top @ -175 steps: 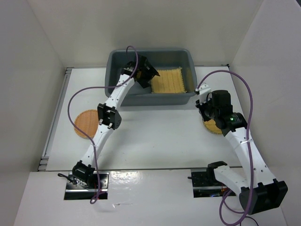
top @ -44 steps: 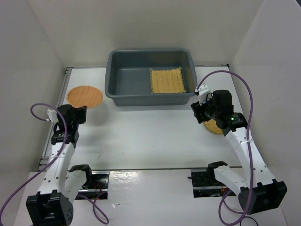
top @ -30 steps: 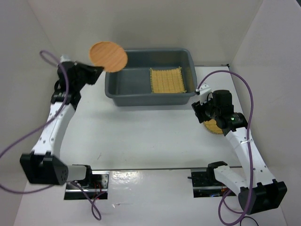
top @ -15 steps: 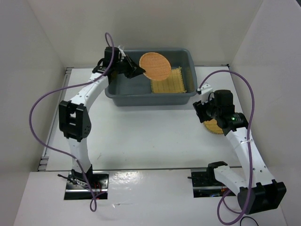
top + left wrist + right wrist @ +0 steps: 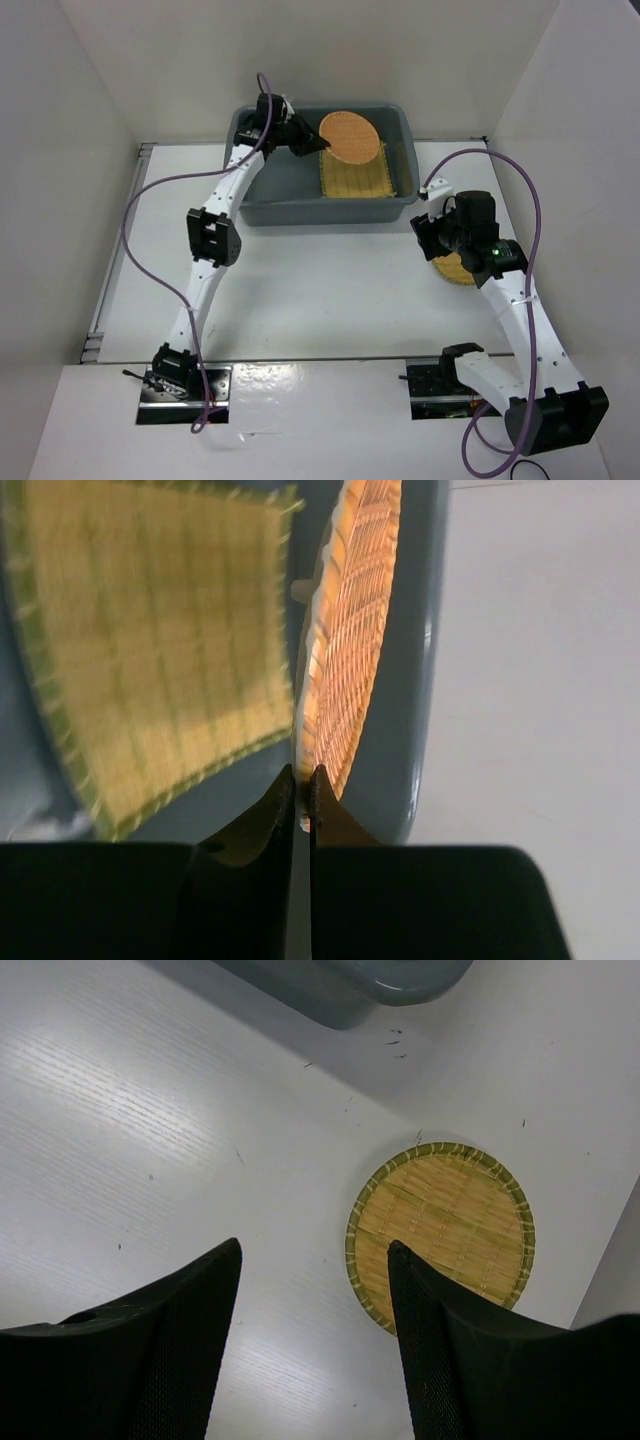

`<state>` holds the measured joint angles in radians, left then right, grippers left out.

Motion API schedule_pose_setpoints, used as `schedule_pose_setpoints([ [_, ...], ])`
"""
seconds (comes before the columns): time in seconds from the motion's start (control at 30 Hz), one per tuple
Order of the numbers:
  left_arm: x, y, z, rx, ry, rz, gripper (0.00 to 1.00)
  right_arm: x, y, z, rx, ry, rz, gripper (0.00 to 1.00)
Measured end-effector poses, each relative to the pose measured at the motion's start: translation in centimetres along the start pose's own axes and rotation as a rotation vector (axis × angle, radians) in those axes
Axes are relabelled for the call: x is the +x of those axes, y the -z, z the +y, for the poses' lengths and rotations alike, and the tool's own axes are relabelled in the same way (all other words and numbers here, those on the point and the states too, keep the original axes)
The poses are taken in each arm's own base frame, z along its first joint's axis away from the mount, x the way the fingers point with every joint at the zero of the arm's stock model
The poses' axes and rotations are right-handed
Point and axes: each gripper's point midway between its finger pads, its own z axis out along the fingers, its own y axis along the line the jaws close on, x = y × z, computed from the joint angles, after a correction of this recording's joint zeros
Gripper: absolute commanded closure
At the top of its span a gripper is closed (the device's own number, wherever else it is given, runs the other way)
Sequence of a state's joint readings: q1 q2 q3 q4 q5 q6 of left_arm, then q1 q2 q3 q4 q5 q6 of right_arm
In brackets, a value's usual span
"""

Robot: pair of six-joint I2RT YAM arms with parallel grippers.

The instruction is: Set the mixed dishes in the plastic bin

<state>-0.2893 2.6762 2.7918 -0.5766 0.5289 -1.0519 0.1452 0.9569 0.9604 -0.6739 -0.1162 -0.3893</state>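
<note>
1. Moved rightward, one orange-brown round woven disc [image 5: 350,137] is hovering over the dark grey plastic bin [image 5: 243,203], pinched by the left gripper [image 5: 302,776].
2. One square yellow slatted mat [image 5: 356,177] is lying inside.
3. One paler yellow round disc [image 5: 441,1236] is lying below the spread right gripper [image 5: 313,1248].

This is a robotics lab test cell. A plain white bench [image 5: 320,290] is boxed in on three sides by bare white panel walls [image 5: 300,50], with an aluminium rail [image 5: 115,250] along its left edge. A white-and-black jointed left robot arm [image 5: 205,240] and its matching right robot arm [image 5: 520,310] are mounted at the bench's near edge, trailing looped purple cables [image 5: 538,215].
</note>
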Motion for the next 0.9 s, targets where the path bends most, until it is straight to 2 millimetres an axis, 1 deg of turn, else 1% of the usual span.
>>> schedule_pose_setpoints([
  [0.03,-0.1,-0.6,-0.1,0.025,-0.006,-0.003,1.0,0.0,0.0,0.0,0.0,0.0,0.0,0.34],
  [0.1,0.3,-1.3,0.5,0.029,0.02,0.015,1.0,0.0,0.0,0.0,0.0,0.0,0.001,0.34],
  [0.47,4.2,-4.8,6.1,-0.063,0.134,0.121,1.0,0.0,0.0,0.0,0.0,0.0,0.001,0.34],
  [0.6,5.1,-5.8,8.1,-0.09,0.162,0.146,1.0,0.0,0.0,0.0,0.0,0.0,0.001,0.34],
  [0.63,5.3,-6.0,8.3,-0.092,0.163,0.15,0.97,0.0,0.0,0.0,0.0,0.0,0.001,0.34],
  [0.67,5.3,-6.0,8.3,-0.093,0.164,0.15,0.92,0.0,0.0,0.0,0.0,0.0,0.001,0.34],
  [0.7,5.3,-6.0,8.4,-0.094,0.163,0.15,0.73,0.0,0.0,0.0,0.0,0.0,0.001,0.34],
  [0.73,5.3,-6.0,8.3,-0.091,0.156,0.148,0.6,0.0,0.0,0.0,0.0,0.0,0.001,0.34],
  [0.77,5.2,-6.0,8.1,-0.085,0.153,0.147,0.5,0.0,0.0,0.0,0.0,0.0,0.001,0.34],
  [0.8,5.1,-6.0,8.0,-0.083,0.15,0.143,0.44,0.0,-0.1,0.0,0.0,-0.001,0.002,0.34],
  [0.83,5.0,-6.0,7.9,-0.078,0.149,0.139,0.3,0.1,-0.1,0.0,-0.001,-0.001,0.003,0.34],
  [0.9,4.7,-6.0,7.8,-0.074,0.144,0.131,0.29,0.1,-0.2,0.0,-0.002,-0.001,0.006,0.34],
])
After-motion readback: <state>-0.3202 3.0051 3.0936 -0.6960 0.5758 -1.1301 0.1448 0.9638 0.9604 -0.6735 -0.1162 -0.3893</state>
